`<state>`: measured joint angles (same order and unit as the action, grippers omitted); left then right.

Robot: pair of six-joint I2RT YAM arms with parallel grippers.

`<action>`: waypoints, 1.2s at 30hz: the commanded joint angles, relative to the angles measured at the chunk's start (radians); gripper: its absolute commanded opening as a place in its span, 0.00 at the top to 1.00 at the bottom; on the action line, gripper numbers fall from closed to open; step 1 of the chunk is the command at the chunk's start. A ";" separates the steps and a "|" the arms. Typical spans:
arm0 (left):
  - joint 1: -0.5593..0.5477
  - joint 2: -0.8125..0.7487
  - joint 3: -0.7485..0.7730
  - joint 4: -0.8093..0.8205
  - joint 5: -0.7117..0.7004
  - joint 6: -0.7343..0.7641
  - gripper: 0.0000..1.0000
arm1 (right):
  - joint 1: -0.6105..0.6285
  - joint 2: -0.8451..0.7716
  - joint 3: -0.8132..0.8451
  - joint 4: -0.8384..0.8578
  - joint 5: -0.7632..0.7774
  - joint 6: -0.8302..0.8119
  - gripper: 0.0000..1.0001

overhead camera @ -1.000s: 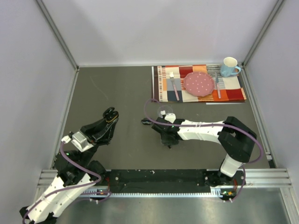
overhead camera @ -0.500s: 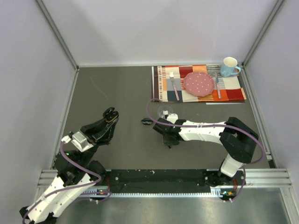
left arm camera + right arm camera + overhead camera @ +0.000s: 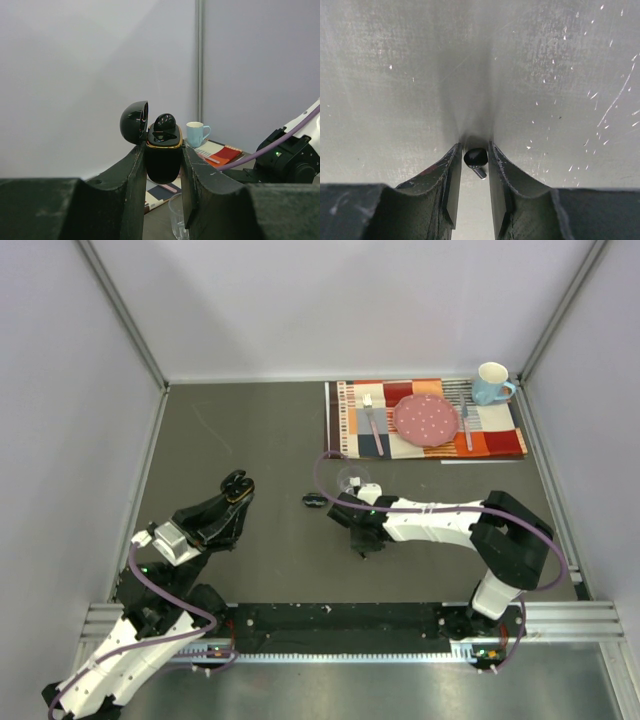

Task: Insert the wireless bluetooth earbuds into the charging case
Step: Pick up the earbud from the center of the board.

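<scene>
On the grey tabletop (image 3: pixel 545 75), a black earbud (image 3: pixel 475 158) lies between the fingers of the right gripper (image 3: pixel 475 146), grip indiscernible; the left gripper (image 3: pixel 163 145) clamps the open-lidded charging case (image 3: pixel 163 165).

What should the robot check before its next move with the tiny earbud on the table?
1. Loose earbud lies between the fingers of the right claw: ok.
2. Right claw squeezing it firmly: cannot tell.
3. Left claw clamps the charging case: ok.
4. Case lid is flipped open: ok.
5. Free slot in the case: cannot tell; a seated earbud fills one spot.
</scene>
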<state>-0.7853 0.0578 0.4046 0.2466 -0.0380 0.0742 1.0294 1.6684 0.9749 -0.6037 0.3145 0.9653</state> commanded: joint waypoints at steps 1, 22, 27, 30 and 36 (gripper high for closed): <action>0.003 0.002 0.000 0.040 0.007 -0.013 1.00 | 0.001 -0.012 -0.027 -0.050 -0.022 0.027 0.73; 0.003 0.008 -0.001 0.049 0.012 -0.017 1.00 | 0.018 -0.015 -0.018 -0.070 -0.005 0.053 0.64; 0.001 0.011 -0.001 0.053 0.013 -0.016 1.00 | 0.018 0.004 -0.007 -0.071 -0.009 0.053 0.70; 0.003 0.013 -0.003 0.052 0.012 -0.014 1.00 | 0.018 0.007 -0.004 -0.068 -0.006 0.055 0.74; 0.003 0.011 -0.007 0.051 0.009 -0.016 1.00 | 0.018 -0.001 0.013 -0.068 0.014 0.046 1.00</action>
<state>-0.7853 0.0597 0.4030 0.2470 -0.0380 0.0723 1.0405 1.6661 0.9775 -0.6430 0.3305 1.0058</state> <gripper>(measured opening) 0.335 0.077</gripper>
